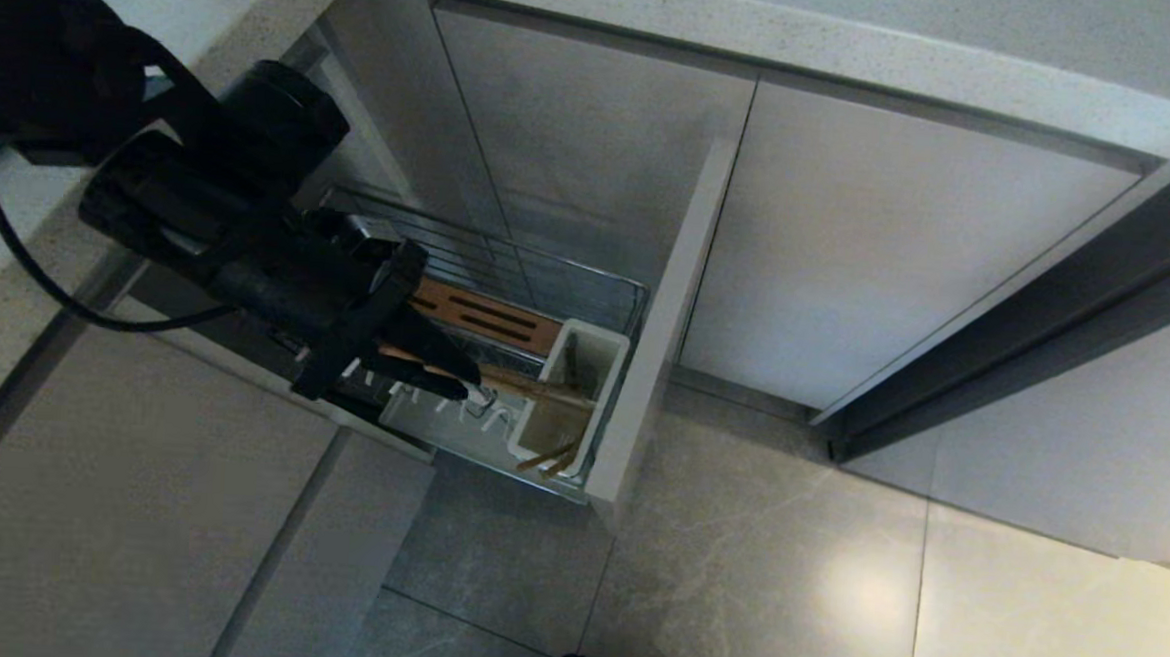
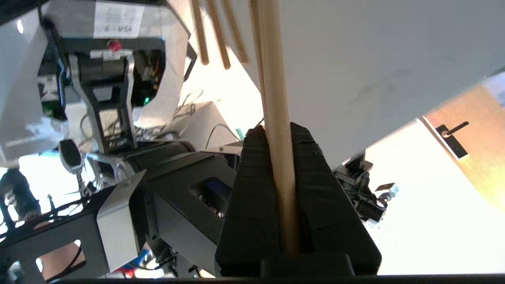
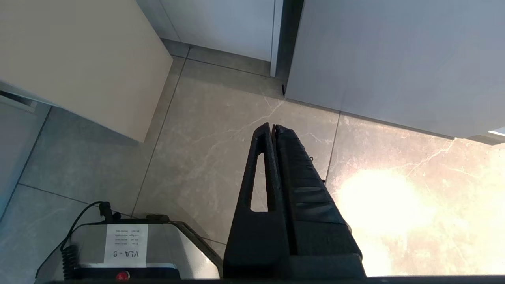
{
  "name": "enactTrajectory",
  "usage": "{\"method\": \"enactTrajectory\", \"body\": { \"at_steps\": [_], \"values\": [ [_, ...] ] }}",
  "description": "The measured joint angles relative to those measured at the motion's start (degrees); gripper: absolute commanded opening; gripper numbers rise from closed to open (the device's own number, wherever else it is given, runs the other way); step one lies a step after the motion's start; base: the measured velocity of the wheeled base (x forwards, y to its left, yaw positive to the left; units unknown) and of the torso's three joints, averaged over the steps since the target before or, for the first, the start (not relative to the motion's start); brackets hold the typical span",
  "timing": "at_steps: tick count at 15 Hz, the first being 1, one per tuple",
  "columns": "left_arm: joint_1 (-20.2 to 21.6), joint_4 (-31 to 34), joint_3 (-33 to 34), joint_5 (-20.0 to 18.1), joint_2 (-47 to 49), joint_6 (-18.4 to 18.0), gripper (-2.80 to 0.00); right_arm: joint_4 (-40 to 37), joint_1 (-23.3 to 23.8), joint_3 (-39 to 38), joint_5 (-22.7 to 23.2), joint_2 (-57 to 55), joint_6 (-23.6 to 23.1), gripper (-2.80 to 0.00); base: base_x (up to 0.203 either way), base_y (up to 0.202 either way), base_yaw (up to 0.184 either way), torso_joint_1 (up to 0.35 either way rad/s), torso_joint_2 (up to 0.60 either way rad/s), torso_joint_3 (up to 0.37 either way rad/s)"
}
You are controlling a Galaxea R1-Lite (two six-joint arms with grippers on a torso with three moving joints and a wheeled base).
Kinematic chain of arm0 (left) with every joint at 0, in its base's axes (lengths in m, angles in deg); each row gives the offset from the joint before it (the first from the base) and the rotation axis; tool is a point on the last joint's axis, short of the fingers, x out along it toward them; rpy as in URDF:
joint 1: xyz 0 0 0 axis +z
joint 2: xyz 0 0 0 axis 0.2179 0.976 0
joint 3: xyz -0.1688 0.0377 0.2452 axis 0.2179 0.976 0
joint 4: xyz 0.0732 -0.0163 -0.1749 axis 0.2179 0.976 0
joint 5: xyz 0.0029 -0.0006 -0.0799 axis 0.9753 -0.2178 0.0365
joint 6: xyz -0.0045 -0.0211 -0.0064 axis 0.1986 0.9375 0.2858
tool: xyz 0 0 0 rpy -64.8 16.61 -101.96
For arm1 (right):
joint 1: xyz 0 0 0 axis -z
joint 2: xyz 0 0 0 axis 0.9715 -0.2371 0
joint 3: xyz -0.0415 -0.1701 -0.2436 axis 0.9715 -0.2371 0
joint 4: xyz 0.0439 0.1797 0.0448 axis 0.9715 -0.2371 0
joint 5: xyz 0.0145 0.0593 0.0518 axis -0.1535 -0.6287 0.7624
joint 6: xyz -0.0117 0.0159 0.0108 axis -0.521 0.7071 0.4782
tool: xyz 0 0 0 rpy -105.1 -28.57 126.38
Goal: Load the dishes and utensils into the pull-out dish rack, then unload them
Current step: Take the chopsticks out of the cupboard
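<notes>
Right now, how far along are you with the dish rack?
Done: the pull-out dish rack stands pulled out, and several chopsticks stand in its white utensil caddy. In hand: the left gripper is shut on two chopsticks over the rack, beside the caddy. I can't tell if they're going in or coming out. No bowl or plate in view. The right gripper hangs shut over the floor.

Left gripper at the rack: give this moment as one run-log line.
left gripper: shut on chopsticks | over pull-out dish rack near white utensil caddy | right gripper: shut, idle above floor
</notes>
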Motion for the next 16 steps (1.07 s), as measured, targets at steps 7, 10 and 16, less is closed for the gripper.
{"method": "enactTrajectory", "body": {
  "at_steps": [7,10,16],
  "values": [
    [0.6,1.4,0.0,3.1,-4.8,0.0,-2.8,0.0,0.0,0.0,0.0,0.0,0.0,-2.8,0.0,0.0,0.0,0.0,0.0,0.0],
    [1.1,1.8,0.0,3.2,-6.2,0.0,-2.8,0.0,0.0,0.0,0.0,0.0,0.0,-2.8,0.0,0.0,0.0,0.0,0.0,0.0],
    [1.5,2.6,0.0,3.3,-9.0,0.0,-2.8,0.0,0.0,0.0,0.0,0.0,0.0,-2.8,0.0,0.0,0.0,0.0,0.0,0.0]
  ]
}}
